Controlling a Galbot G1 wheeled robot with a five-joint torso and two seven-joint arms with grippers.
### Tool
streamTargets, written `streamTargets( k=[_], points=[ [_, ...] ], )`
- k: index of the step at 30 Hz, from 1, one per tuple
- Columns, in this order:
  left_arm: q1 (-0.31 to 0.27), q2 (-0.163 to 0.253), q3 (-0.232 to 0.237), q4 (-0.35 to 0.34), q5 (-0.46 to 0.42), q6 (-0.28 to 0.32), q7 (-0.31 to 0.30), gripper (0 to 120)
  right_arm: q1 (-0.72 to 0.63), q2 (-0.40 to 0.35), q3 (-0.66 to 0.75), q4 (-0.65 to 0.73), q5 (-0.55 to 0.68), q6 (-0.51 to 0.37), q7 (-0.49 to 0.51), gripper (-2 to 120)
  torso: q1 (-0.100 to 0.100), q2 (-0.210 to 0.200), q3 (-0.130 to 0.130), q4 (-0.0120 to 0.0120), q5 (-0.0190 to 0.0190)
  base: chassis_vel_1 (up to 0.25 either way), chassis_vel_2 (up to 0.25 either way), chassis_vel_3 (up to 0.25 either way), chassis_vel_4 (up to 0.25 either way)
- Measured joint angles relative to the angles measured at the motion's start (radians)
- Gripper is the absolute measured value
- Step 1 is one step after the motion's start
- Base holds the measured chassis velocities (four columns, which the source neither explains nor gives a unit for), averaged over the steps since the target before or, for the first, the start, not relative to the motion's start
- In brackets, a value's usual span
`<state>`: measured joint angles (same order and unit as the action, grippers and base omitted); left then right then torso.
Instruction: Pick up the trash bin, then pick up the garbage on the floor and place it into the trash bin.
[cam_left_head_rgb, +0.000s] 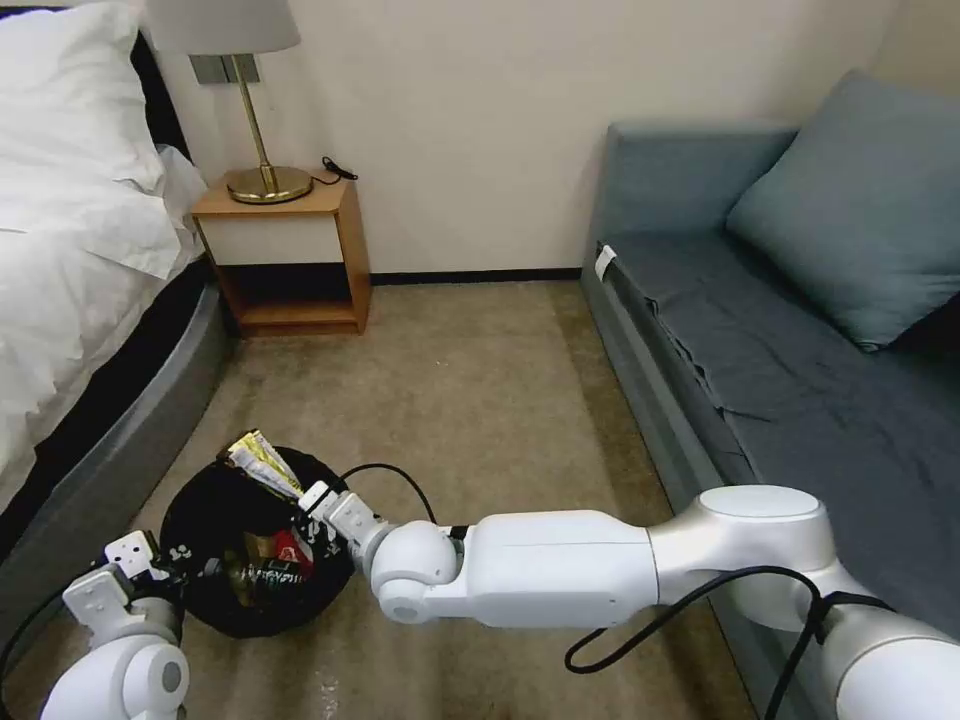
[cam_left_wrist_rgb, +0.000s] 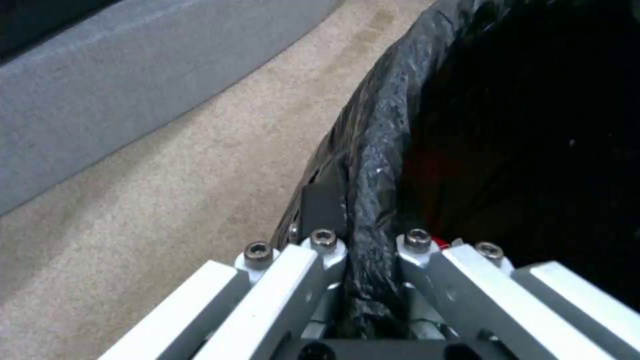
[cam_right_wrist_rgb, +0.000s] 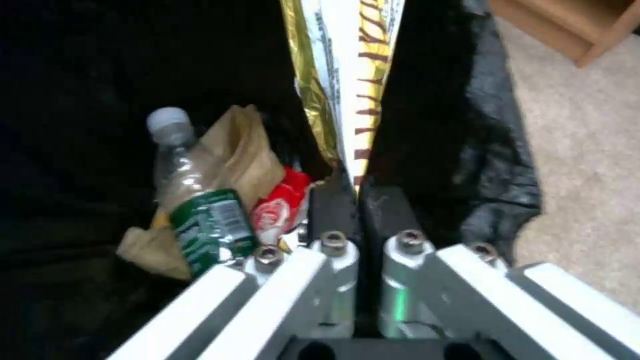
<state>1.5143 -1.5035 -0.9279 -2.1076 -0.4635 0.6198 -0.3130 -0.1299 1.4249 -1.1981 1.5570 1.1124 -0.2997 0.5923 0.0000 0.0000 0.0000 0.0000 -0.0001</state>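
The trash bin (cam_left_head_rgb: 215, 520) is held at its left rim by the left gripper (cam_left_head_rgb: 160, 565), whose fingers are clamped on the black liner; whether the bin is lifted clear of the carpet (cam_left_head_rgb: 480, 400) cannot be told. The right gripper (cam_left_head_rgb: 312, 512) is positioned over the bin's opening, fingers pinched tight on the flat long wrapper (cam_right_wrist_rgb: 347, 80), which leans against the bin's far rim and has not been let go. Inside the bin are seen the clear bottle (cam_right_wrist_rgb: 197, 200), the tan paper bag (cam_right_wrist_rgb: 243, 150) and the red wrapper (cam_right_wrist_rgb: 280, 205). Three pieces are judged deposited; only release of the fourth remains. Around the bin, tan carpet is laid; a bed (cam_left_head_rgb: 70, 250) stands to its left, a nightstand (cam_left_head_rgb: 285, 255) beyond it, and a grey sofa (cam_left_head_rgb: 780, 360) well to its right.
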Motion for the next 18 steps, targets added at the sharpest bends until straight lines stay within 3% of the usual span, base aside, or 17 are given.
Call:
streamTargets(
  k=[6,10,18],
  points=[
    [-0.002,-0.003,0.004,0.001,0.002,0.000,0.000,3,-0.002,0.002,-0.001,0.037,0.012,-0.003,0.011,23,0.000,0.000,0.000,0.0000,0.0001,0.000,0.000,0.000,0.000],
    [-0.002,-0.005,0.006,0.002,0.004,0.000,0.000,3,0.005,-0.007,0.003,0.061,0.021,-0.007,0.016,43,0.000,0.000,0.000,0.0000,0.0001,0.000,0.000,0.000,0.000],
    [-0.003,-0.006,0.006,0.001,0.004,0.000,0.000,3,0.018,-0.026,0.018,0.090,0.030,-0.012,0.020,68,0.000,0.000,0.000,0.0000,0.0001,0.000,0.000,0.000,0.000]
  ],
)
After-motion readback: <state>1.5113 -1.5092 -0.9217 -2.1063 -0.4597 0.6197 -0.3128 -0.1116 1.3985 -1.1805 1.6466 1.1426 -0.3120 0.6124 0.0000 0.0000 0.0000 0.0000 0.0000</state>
